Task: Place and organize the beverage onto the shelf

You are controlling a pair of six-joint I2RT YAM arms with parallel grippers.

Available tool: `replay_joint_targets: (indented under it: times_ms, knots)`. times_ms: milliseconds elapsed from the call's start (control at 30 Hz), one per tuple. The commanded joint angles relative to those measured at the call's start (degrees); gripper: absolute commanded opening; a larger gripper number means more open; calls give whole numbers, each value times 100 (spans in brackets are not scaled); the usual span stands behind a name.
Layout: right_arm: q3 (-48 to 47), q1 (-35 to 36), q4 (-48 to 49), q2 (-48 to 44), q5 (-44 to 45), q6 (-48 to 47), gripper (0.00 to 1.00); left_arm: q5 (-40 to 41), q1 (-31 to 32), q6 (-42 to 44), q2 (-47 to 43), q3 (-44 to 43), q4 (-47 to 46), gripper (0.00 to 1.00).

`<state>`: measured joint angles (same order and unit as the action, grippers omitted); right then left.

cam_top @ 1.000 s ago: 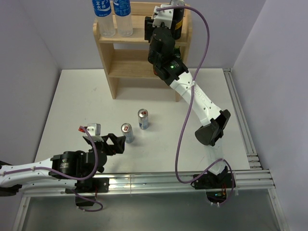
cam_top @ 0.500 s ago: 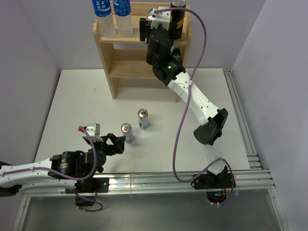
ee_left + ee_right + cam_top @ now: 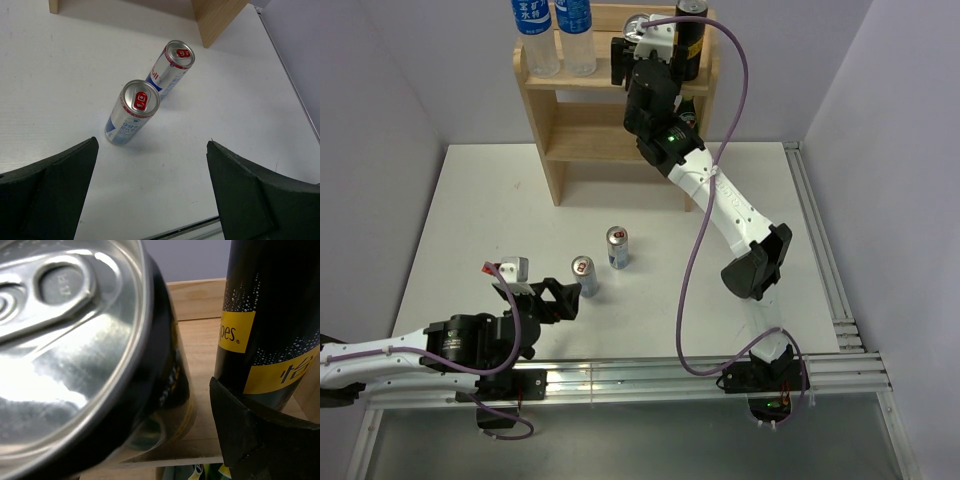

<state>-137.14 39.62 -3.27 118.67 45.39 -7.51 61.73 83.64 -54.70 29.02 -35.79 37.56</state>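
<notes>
walls: pale lilac-grey walls (image 3: 390,70) on three sides | surface: matte white tabletop (image 3: 480,210) | edges: ribbed aluminium rails (image 3: 822,250) right and near | light: even, soft

Camera layout: one overhead, two wrist-mounted
Top external looks steeply down over worktop (image 3: 480,200) and shelf (image 3: 548,150); left wrist looks down at two silver cans (image 3: 134,112), shared with the overhead view; right wrist sits very close against black-and-gold cans (image 3: 270,315).

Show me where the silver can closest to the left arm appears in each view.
Top external: the silver can stands left of centre, before the left gripper.
Left wrist: the can is mid-picture, upright.
Right wrist: not in it.
Shared landmark: the shelf, its foot at left wrist's top.
</notes>
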Motion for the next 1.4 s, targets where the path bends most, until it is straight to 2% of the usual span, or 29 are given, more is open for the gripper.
replay_joint_targets:
  times_ms: [0, 1033, 1367]
  knots:
    - [-243, -173, 265, 86, 128, 4, 90, -4, 65, 65, -19, 28, -73, 96]
    - [-454, -490, 300, 376, -118, 232, 90, 32, 206, 3, 34, 2, -12, 96]
    - [55, -490, 292, 148, -74, 408, 90, 32, 197, 12, 34, 2, -30, 96]
